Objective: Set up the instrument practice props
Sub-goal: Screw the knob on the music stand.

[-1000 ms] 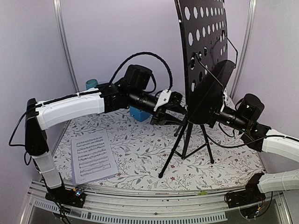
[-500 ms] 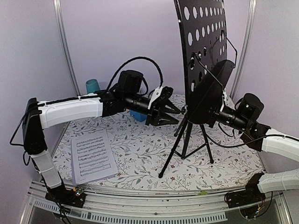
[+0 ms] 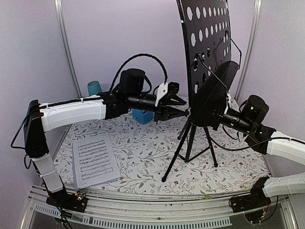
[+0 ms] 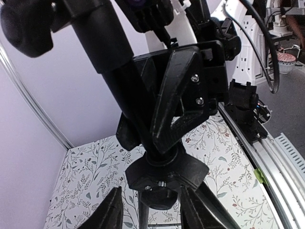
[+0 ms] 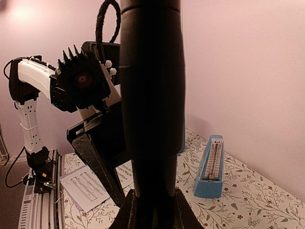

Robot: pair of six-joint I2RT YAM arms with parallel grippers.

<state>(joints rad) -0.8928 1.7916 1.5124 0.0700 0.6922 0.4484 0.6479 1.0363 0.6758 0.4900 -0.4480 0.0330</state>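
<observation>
Nearest me, at about 8 o'clock on the flowered table (image 3: 143, 148), the sheet music (image 3: 94, 160) lies flat. Its long axis runs near to far, the far end leaning slightly toward 11 o'clock. I see one white printed page; whether another lies beneath it I cannot tell.

Toward 3 o'clock the music stand (image 3: 209, 57) stands on its tripod with the pole upright. Its perforated tray rises toward 12 o'clock and is cut off by the top edge of the overhead view.

My right gripper (image 5: 155, 212) is clamped on the pole, and from above the tray hides its fingers. My left gripper (image 3: 178, 101) reaches in from 9 o'clock, jaws partly apart and holding nothing. Its tips are near the leg hub; whether they touch it I cannot tell.

Farther back, at 11 o'clock, the blue metronome (image 5: 212, 167) stands apex-up, half hidden behind my left arm from above. At 10 o'clock only the upper part of the teal cup (image 3: 94, 87) shows.
</observation>
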